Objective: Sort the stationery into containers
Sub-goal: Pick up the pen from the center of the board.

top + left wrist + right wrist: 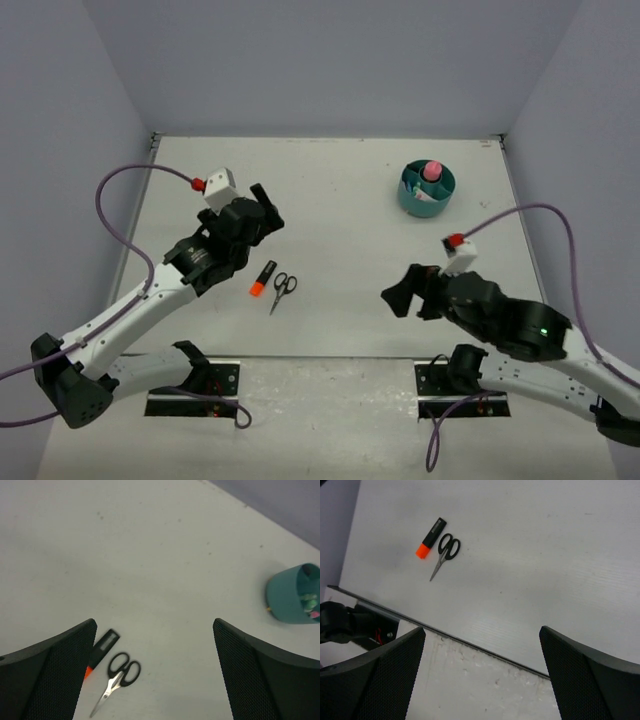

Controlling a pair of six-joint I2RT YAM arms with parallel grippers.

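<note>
**Left gripper** (268, 208): The jaws are spread wide and hold nothing. In the left wrist view (154, 625) the gap between them opens onto the white table (350, 170).

**Right gripper** (400, 288): The jaws are spread wide and hold nothing. In the right wrist view (482, 630) they hang over the near edge of the table.

**Orange highlighter** (263, 278): It lies flat on the table, near the left gripper and on its near side. In the left wrist view (102, 650) its orange end is partly hidden behind the inner edge of one finger (60, 670). In the right wrist view (430, 539) it lies well apart from the right jaws, toward the upper left.

**Scissors** (283, 290): The blades are closed. The scissors lie flat just beside the highlighter, on its right in the top view. In the left wrist view (120, 672) they sit low in the gap, close to the same finger, and no jaw touches them. In the right wrist view (446, 552) the black handles lie next to the highlighter's black end; whether the two touch cannot be told.

**Teal organizer** (410, 195): It stands at the far right of the table, well apart from both grippers. In the left wrist view (285, 597) it lies outside the opposite finger. A pink-capped glue stick (432, 171) stands upright in it; which compartment cannot be told.
</note>
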